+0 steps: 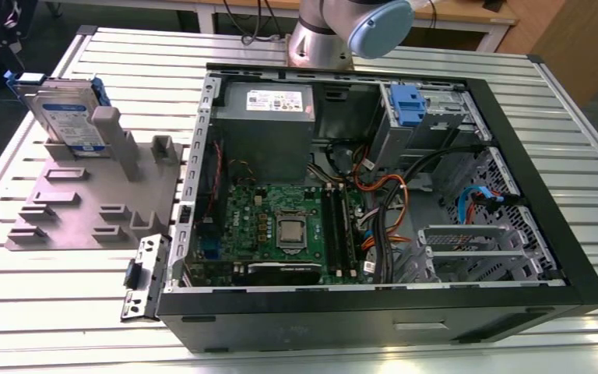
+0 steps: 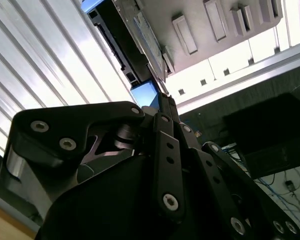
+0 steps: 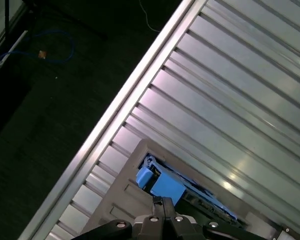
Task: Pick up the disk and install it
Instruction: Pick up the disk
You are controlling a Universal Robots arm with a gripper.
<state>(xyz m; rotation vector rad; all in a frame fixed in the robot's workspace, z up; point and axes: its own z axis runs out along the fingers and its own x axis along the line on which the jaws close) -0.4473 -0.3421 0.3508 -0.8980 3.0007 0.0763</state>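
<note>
**Disk on edge in its stand, claw closed above the blue end**

Over at the exterior view's left, the disk (image 1: 62, 109) stands on edge in the grey stand (image 1: 81, 210) on the slatted table (image 1: 71, 327). It is well apart from the open computer case (image 1: 382, 321). Its broad labelled face is upright and turned toward the exterior camera. I cannot tell from this angle whether its longer side is the upright one or the level one. It stands free there, with only the stand touching it.

The first wrist view looks down on the disk (image 3: 197, 196) edge-on. It shows as a thin strip running roughly along the table's slats, with the blue bracket (image 3: 157, 184) at the end nearest the claw.

And the claw (image 3: 162, 201): its tips are drawn together with no gap showing, and nothing is held between them. It hangs over the bracket end of the disk. In the second wrist view the claw (image 2: 164, 99) lines up with that same blue corner, and the labelled face slants away beyond it.

The arm (image 1: 330, 31) rises behind the case. Inside the case, a small blue tab (image 1: 407, 105) sits at the far corner bay.
</note>
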